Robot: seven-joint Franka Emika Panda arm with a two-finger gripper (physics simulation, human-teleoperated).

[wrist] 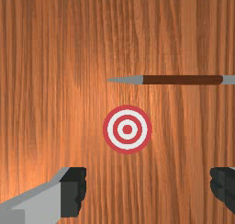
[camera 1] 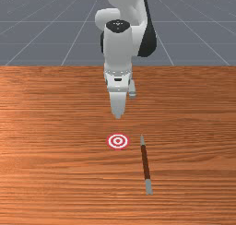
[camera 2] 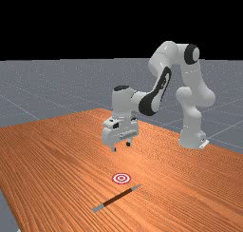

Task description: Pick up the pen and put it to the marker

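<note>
Your gripper [camera 2: 121,147] hangs above the table [camera 1: 55,127], its two fingers wide apart with nothing between them. In the front view, you have the red-and-white marker [camera 1: 117,141] on the wood, nearer the camera than the gripper. Your pen [camera 1: 145,162] lies flat on the table to the front view's right of the marker, apart from it, with its grey pointed tip at the far end and its grey blunt end near; the middle is dark brown. In the wrist view, you see the marker between the fingers' side and the pen.
</note>
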